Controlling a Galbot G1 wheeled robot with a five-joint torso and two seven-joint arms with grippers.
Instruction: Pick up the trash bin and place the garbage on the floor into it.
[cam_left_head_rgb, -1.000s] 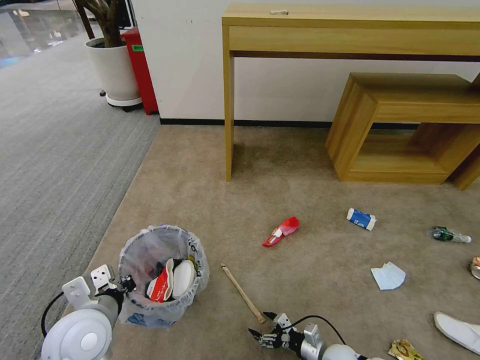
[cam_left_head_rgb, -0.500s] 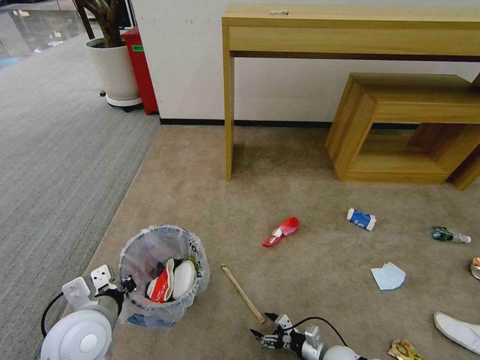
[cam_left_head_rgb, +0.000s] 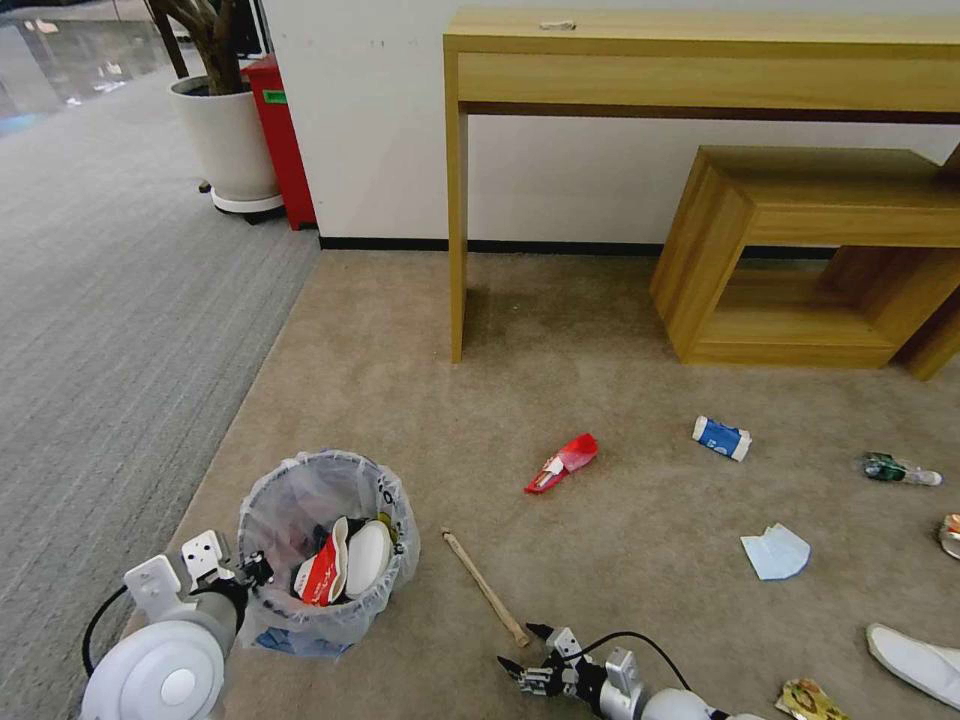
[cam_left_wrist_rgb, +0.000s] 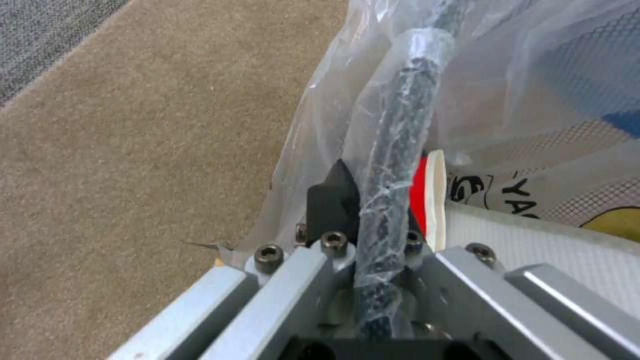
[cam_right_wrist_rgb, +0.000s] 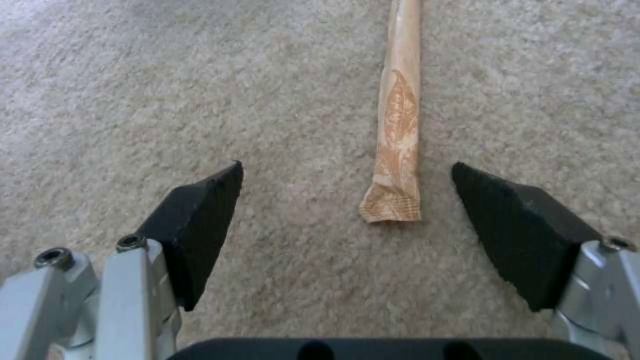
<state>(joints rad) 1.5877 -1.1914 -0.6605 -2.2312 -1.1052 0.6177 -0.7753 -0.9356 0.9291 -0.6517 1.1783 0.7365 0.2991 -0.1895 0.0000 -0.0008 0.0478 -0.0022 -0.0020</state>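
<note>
Little is being changed across the last second: the small round plastic-lined trash bin (cam_left_head_rgb: 325, 545) is still being clenched at its rim by the left gripper (cam_left_wrist_rgb: 363, 210), while the spread-open right gripper (cam_right_wrist_rgb: 347, 220) is being kept hovering at the near end of the tan paper-wrapped stick (cam_right_wrist_rgb: 399, 125) on the beige short-pile carpet floor (cam_left_head_rgb: 600, 380), so its pickup is judged pending.

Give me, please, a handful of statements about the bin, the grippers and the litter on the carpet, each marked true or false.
1. The left gripper is shut on the trash bin rim. True.
2. The right gripper is clamped on the stick. False: its jaws are open, with the stick's end lying on the floor between them.
3. The blue mask lies inside the bin. False: it is on the carpet.
4. A white slipper sits in the bin. True.
5. The red crushed cup lies on the carpet. True.
</note>
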